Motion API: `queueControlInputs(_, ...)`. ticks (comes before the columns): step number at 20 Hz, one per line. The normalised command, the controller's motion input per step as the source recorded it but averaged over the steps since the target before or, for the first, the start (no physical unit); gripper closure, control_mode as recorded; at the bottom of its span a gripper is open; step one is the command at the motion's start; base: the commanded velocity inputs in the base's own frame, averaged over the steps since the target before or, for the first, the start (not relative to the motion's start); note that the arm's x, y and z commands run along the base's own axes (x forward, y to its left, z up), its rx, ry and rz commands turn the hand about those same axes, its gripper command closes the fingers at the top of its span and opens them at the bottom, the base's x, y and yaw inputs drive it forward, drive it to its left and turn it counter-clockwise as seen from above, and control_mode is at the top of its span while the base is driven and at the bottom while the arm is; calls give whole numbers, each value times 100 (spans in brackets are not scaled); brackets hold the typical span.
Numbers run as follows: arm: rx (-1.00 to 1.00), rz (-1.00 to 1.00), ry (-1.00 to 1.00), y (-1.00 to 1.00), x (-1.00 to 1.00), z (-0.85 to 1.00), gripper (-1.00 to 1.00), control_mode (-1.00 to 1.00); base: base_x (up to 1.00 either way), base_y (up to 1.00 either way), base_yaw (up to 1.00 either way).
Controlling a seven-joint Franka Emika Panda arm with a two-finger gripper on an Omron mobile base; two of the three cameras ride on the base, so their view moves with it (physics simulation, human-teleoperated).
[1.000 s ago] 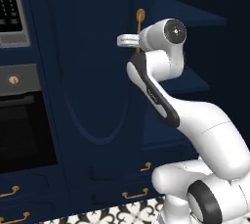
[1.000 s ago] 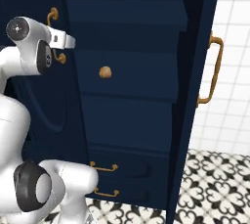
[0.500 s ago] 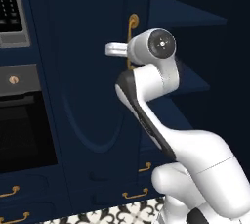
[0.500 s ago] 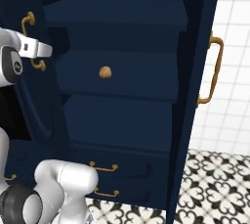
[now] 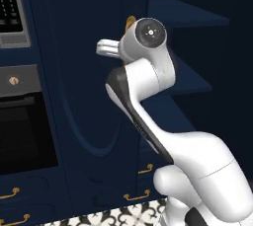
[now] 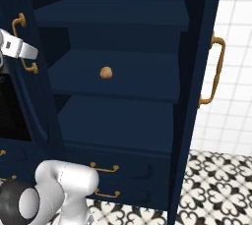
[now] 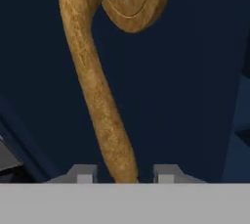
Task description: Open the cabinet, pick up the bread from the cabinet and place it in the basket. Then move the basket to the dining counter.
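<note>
Navy cabinet [image 6: 118, 116] shelves hold round golden bread [image 6: 106, 72]

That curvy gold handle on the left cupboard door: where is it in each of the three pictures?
Left base view: the brass handle peeks out at upper centre, just left of the arm's round joint.
Right base view: at the far left, upper part.
Hand view: close up, running from the top down to bottom centre.
Shared landmark: the pincer, set around the handle.
</note>
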Motion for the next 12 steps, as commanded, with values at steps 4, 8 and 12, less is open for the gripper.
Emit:
queueControlInputs(4,16,0,5,-29,-33,0,-100,-100,0,0,0)
queueControlInputs(8,21,0,0,-19,-81,-4,-100,-100,0,0,0)
queueControlInputs(12,29,0,0,-33,-37,0,-100,-100,0,0,0)
